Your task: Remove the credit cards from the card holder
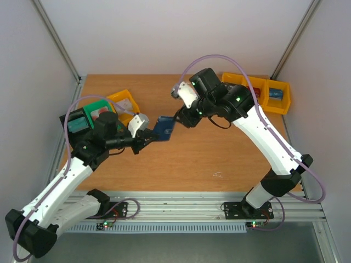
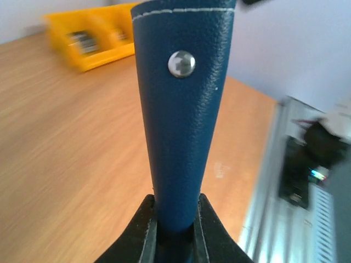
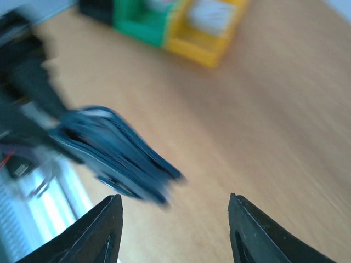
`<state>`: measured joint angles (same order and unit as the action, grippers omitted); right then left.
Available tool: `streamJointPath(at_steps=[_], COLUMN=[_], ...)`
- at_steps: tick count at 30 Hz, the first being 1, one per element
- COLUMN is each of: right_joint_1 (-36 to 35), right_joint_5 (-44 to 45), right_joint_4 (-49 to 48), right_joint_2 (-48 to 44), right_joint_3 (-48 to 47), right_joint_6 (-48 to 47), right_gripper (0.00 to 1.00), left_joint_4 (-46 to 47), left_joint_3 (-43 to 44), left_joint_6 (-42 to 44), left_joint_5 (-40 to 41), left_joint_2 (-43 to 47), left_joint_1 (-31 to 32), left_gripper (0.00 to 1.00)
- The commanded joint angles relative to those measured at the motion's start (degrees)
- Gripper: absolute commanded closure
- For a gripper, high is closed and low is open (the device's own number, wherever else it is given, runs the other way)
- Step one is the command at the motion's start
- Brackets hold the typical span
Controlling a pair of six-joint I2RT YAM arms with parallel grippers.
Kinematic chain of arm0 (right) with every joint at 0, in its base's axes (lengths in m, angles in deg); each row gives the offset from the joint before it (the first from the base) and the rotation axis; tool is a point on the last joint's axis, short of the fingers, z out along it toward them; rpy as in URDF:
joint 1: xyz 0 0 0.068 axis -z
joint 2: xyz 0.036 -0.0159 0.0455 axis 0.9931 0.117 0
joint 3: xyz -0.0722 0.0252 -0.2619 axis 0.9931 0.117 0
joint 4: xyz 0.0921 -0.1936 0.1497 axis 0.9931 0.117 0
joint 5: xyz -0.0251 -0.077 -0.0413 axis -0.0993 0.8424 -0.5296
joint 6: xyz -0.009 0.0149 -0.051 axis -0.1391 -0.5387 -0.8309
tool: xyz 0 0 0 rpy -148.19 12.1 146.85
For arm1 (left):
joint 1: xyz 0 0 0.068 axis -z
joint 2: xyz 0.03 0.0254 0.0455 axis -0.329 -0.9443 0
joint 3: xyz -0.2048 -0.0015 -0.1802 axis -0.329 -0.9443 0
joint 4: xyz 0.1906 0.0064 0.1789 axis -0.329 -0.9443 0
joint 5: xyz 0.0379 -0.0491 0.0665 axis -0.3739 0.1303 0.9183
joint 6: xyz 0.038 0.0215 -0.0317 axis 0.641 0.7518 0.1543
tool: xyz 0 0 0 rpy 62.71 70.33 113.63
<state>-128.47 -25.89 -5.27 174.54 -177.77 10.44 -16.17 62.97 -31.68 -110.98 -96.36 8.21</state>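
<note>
The navy card holder (image 1: 164, 127) hangs above the middle of the table between both arms. My left gripper (image 1: 149, 137) is shut on its near-left edge; in the left wrist view the wallet's folded blue spine (image 2: 184, 109) with a silver snap stands straight up from between the black fingers (image 2: 143, 230). My right gripper (image 1: 179, 117) is open just off the holder's far right corner, touching nothing. From the right wrist, the blurred holder (image 3: 118, 150) lies ahead-left of the spread fingertips (image 3: 112, 213). The credit cards are hidden.
Green and yellow bins (image 1: 112, 107) and a black bin (image 1: 77, 123) stand at the left behind my left arm. A row of yellow bins (image 1: 263, 93) lines the far right. The aluminium rail (image 1: 181, 205) runs along the near edge.
</note>
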Motion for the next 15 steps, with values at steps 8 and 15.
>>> streamJointPath(at_steps=[8,15], right_joint_1=[-5.96,-6.03], right_joint_5=[23.45,17.90], right_joint_4=[-34.15,-34.72], right_joint_2=[-2.80,1.97], right_joint_3=[17.15,16.85], right_joint_6=[34.63,42.89], right_gripper=[0.56,0.66], left_joint_4=[16.94,18.85], left_joint_3=[-5.73,-5.89], left_joint_6=[-27.40,-30.97], left_joint_5=[32.69,32.05], left_joint_2=[1.06,0.40], left_joint_1=[2.11,2.20], left_gripper=[1.00,1.00])
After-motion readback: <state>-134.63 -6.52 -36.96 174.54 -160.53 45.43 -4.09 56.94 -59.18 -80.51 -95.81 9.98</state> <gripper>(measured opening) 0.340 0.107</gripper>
